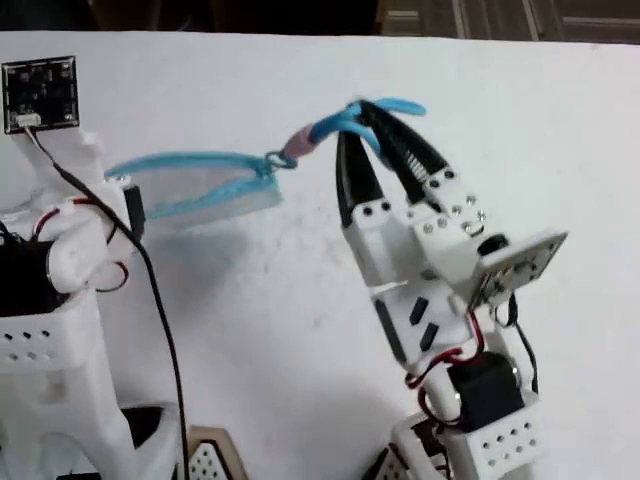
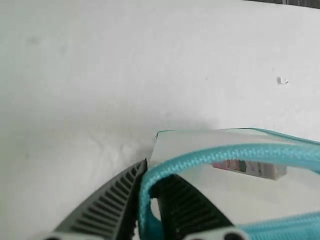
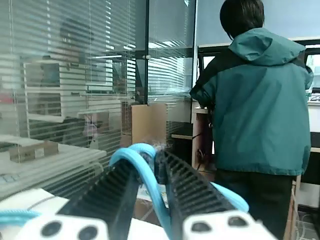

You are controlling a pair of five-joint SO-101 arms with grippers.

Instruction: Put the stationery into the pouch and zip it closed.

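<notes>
While both arms are sharing the pouch (image 1: 205,185), I am logging it as hanging stretched between them over the white table (image 1: 250,310). The left gripper (image 2: 147,172) is sitting low at the pouch's left end, its fingers pinching the teal zip edge (image 2: 225,152) with only that strip between them. Through the clear wall, a small pinkish stationery piece (image 2: 245,167) is lying inside. The right arm is standing extended over mid-table, its wrist pitched up and its camera facing the room. The right gripper (image 1: 357,118) is clamping the blue pull loop (image 1: 400,105), fingers nearly together. A pink tab (image 1: 301,143) is linking the loop to the pouch corner.
</notes>
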